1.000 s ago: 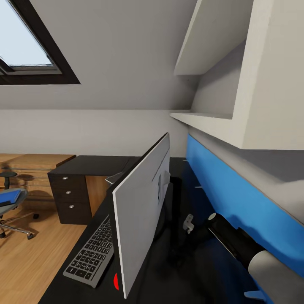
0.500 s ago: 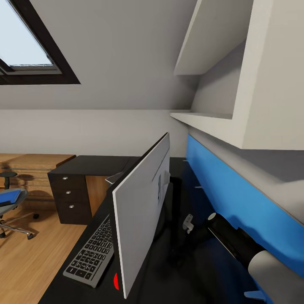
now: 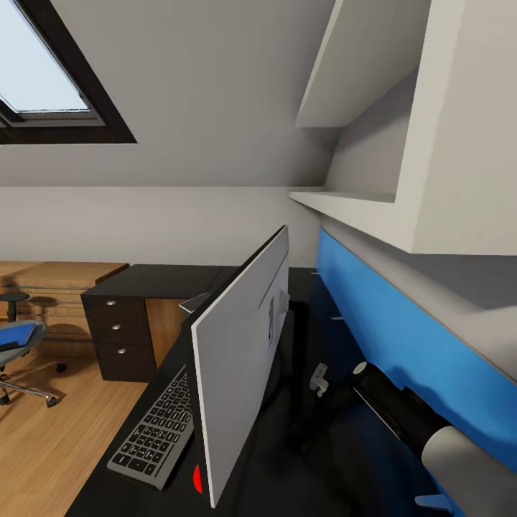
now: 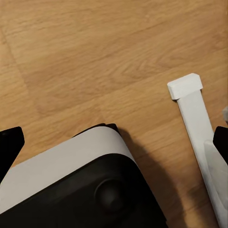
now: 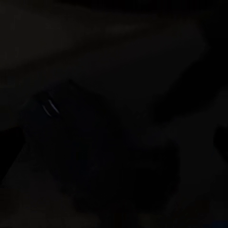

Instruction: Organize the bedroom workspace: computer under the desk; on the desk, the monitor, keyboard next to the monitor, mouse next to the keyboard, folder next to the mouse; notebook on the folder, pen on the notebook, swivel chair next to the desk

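Note:
The monitor (image 3: 240,359) stands on the black desk (image 3: 337,459), its light grey back facing me and a red dot (image 3: 196,477) at a lower corner. Beside its front lies the silver-grey keyboard (image 3: 154,429). At the far left the swivel chair (image 3: 18,359) stands on the floor, with the blue folder (image 3: 16,334) on its seat. My right arm (image 3: 406,416) reaches down behind the monitor; its gripper is lost against the dark desk, and the right wrist view is almost black. My left gripper (image 4: 116,140) hangs open over the wooden floor, holding nothing.
A black drawer unit (image 3: 115,327) with silver knobs closes the desk's far end. A long blue wall panel (image 3: 402,337) and white shelves (image 3: 402,165) run along the right. In the left wrist view I see my own base (image 4: 80,185) and a white leg (image 4: 197,118).

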Available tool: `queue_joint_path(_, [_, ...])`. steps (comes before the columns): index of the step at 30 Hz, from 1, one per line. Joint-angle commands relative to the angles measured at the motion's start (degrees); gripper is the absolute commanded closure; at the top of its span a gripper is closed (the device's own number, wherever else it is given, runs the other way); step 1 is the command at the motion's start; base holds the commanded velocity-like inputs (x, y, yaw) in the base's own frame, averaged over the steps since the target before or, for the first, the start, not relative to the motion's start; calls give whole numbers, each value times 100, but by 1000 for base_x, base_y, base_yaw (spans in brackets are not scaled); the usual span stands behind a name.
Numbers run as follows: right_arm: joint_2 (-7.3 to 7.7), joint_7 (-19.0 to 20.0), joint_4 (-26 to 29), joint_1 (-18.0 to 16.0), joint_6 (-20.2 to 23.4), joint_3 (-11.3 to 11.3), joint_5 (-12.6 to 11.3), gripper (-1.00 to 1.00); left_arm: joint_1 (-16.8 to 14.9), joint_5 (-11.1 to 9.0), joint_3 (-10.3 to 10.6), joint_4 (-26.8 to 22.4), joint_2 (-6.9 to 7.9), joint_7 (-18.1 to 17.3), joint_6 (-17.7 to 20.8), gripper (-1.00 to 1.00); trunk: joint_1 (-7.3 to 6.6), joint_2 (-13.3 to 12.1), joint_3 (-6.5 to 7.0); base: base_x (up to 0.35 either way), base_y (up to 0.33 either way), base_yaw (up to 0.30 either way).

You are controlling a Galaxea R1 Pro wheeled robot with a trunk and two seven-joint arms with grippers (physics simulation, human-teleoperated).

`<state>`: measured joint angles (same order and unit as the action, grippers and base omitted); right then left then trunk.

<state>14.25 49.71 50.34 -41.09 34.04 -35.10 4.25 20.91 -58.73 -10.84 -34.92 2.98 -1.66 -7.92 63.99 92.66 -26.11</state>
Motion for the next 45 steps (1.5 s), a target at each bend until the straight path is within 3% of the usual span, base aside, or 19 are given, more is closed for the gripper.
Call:
queue_joint_path(1, [-1,30,9,-4,10,-21,44,-100,1,-60,7,-6,1,-16,-8,-100,0,3,-6,0,0,0])
queue_joint_path(12, [-48,30,-3,-4,6,-512,56,-100,1,-60,13,-6,1,-13,-7,-100,0,3,-6,0,0,0])
queue_joint_path(24, [-54,30,-15,-4,6,-590,58,-100,1,-60,20,-6,1,-10,-4,-100,0,3,-6,0,0,0])
queue_joint_path(28, [-54,30,-10,-4,6,-593,58,-100,1,-57,20,-6,1,-10,-3,-100,88,164,-77,0,0,0])
queue_joint_path(45, [-52,30,-5,-4,6,-591,50,-100,1,-57,21,-6,1,-18,-4,-100,88,164,-77,0,0,0])
